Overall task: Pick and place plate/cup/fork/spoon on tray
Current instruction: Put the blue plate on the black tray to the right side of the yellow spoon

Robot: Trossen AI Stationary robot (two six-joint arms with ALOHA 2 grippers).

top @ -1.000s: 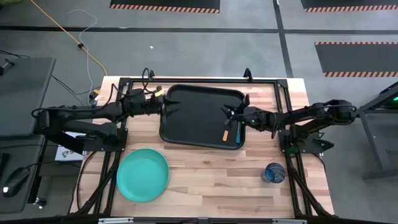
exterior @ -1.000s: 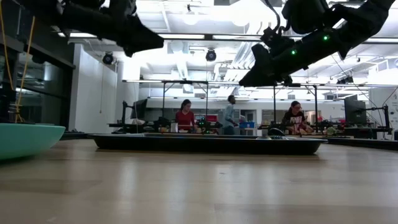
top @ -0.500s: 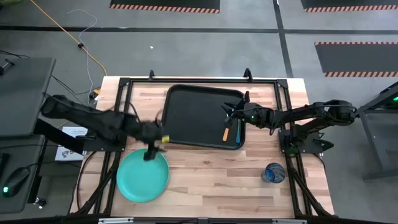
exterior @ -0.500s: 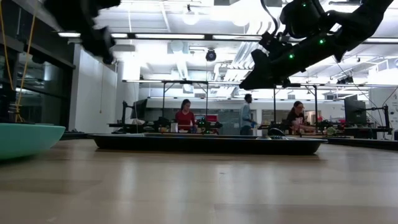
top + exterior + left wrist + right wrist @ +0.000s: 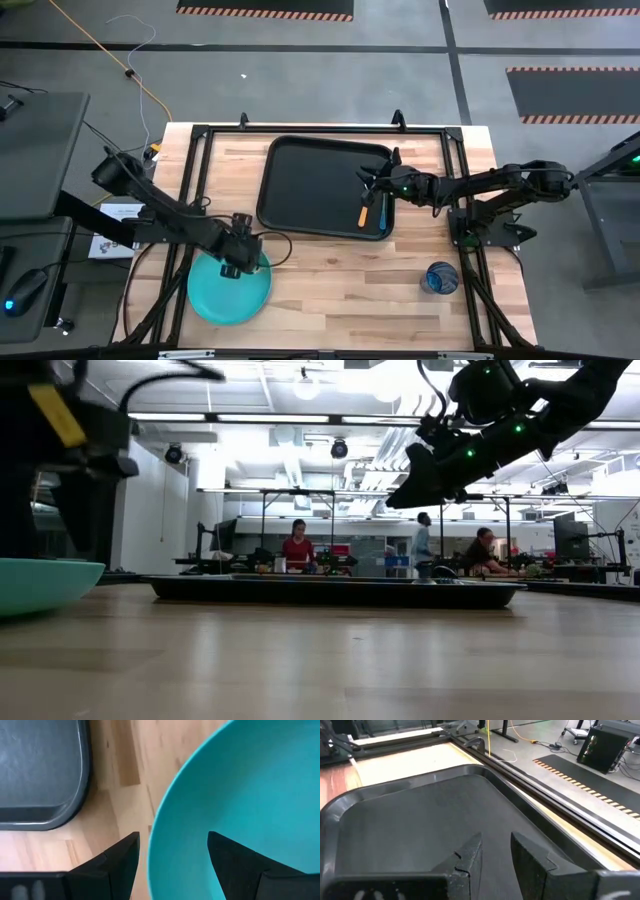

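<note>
Plate (image 5: 228,291) at lower left, left gripper (image 5: 238,262) spread open astride its rim. Right gripper (image 5: 372,186), fingers narrowly apart, empty, over tray (image 5: 310,185) at center.

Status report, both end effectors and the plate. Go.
Left end effector open, straddling the plate rim. Right end effector empty over the tray. Cup on the table. Nothing blocking.

Wooden counter (image 5: 340,285) carrying three items: black tray (image 5: 310,190) beneath the right hand (image 5: 368,187), turquoise plate (image 5: 225,295) beneath the left hand (image 5: 237,262), blue cup (image 5: 441,278) well apart from both.
</note>
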